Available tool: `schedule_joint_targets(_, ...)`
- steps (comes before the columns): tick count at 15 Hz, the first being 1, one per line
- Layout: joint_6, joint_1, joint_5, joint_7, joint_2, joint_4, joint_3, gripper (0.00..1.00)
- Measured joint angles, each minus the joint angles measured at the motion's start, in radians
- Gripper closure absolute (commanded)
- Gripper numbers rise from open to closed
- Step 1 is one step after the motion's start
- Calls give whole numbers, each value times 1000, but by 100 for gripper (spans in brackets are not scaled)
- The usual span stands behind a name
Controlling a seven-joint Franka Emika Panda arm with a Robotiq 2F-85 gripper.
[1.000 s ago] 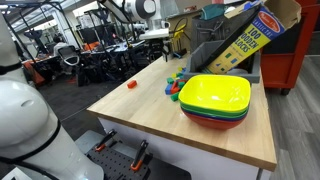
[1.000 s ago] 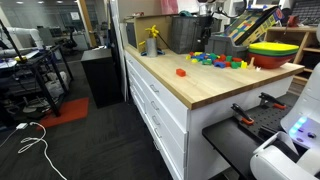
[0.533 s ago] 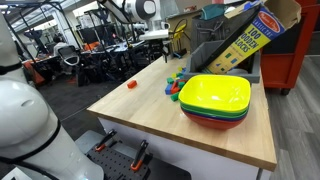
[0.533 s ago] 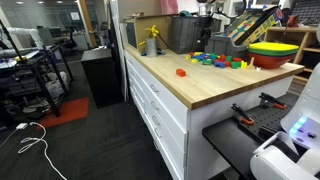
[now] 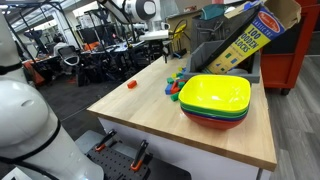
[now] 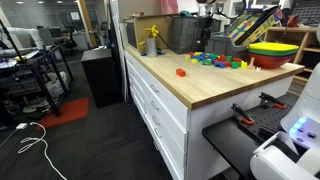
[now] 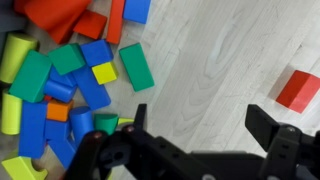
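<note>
My gripper (image 7: 200, 118) hangs open above bare wooden tabletop, with nothing between its fingers. In the wrist view a pile of coloured wooden blocks (image 7: 70, 80) lies to the left, with a green block (image 7: 136, 66) nearest the left finger. A lone red block (image 7: 298, 90) sits to the right, apart from the pile. In both exterior views the gripper (image 5: 155, 40) (image 6: 207, 25) is held high above the table's far part, beside the block pile (image 5: 177, 83) (image 6: 218, 59). The lone red block (image 5: 131, 85) (image 6: 181, 72) lies nearer the table edge.
Stacked bowls, yellow on top (image 5: 215, 98) (image 6: 275, 52), stand by the blocks. A tilted cardboard block box (image 5: 245, 38) leans behind them. A yellow object (image 6: 152, 40) stands at the table's back. Drawers (image 6: 160, 105) sit under the wooden table (image 5: 150, 115).
</note>
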Motion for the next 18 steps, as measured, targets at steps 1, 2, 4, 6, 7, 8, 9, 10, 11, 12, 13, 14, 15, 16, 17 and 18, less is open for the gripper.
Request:
schedule_joint_targets(1, 0, 0, 4, -3, 4, 0, 0, 0)
schedule_joint_targets(2, 0, 0, 9, -11, 11, 0, 0, 0)
schedule_joint_targets(4, 1, -1, 11, -31, 29, 0, 0, 0)
schedule_joint_targets(6, 1, -4, 11, -55, 51, 3, 0, 0)
schedule_joint_targets(7, 1, -7, 11, -68, 64, 5, -1, 0)
schedule_joint_targets(8, 1, -10, 11, -84, 78, 10, -1, 0)
schedule_joint_targets(9, 2, -13, 10, -101, 92, 16, -1, 0)
schedule_joint_targets(10, 2, -15, 6, -117, 107, 24, -1, 0)
schedule_joint_targets(11, 2, -16, 4, -133, 121, 35, -1, 0)
schedule_joint_targets(12, 2, -16, 3, -150, 135, 49, -1, 0)
schedule_joint_targets(13, 2, -17, 3, -164, 147, 63, -1, 0)
schedule_joint_targets(14, 2, -17, 3, -179, 160, 77, -1, 0)
schedule_joint_targets(15, 2, -17, 2, -188, 172, 89, -1, 0)
schedule_joint_targets(16, 2, -17, 2, -199, 183, 99, -1, 0)
schedule_joint_targets(17, 2, -18, 0, -207, 194, 108, -1, 0)
schedule_joint_targets(18, 2, -20, -2, -217, 204, 115, -1, 0)
